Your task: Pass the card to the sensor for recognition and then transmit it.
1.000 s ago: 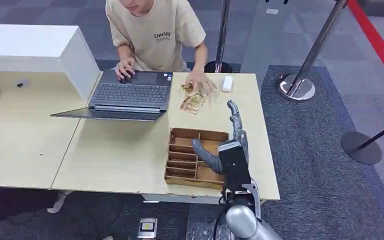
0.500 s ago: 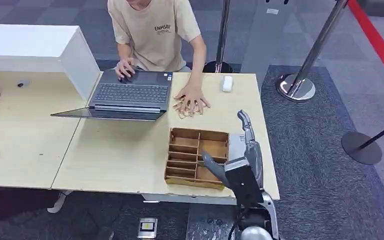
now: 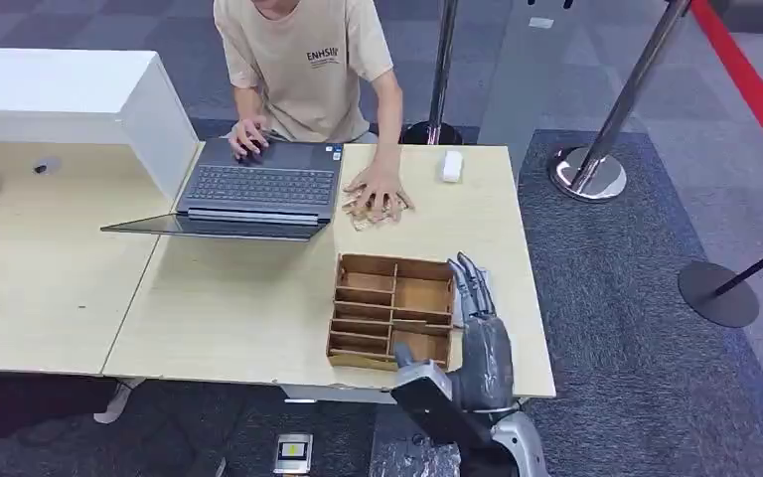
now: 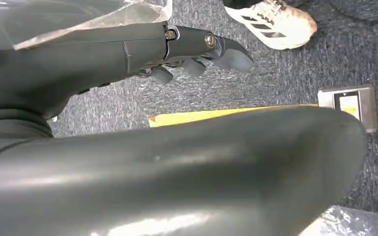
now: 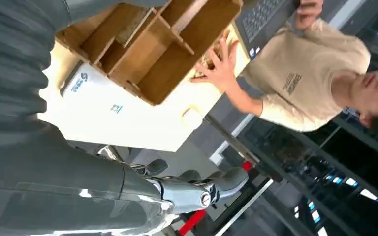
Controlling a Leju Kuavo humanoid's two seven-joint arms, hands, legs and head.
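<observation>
Right hand (image 3: 479, 328) pulled back beside wooden tray (image 3: 391, 310); card (image 5: 101, 105) uncovered.

Grey carpet (image 3: 646, 298) is covering the floor; a pale wooden counter (image 3: 228, 298) is filling the centre-left; chrome stanchions (image 3: 616, 119) are standing upper right.

Bare tabletop (image 3: 238, 298) between wooden organizer (image 3: 389, 310) and laptop (image 3: 258, 189).

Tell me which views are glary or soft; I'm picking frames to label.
Head view: even light, sharp, wooden tray crisp. Left wrist view: left hand sharp, shiny cover close and blurred with highlights. Right wrist view: white card overexposed beside the tray, right hand slightly soft.
</observation>
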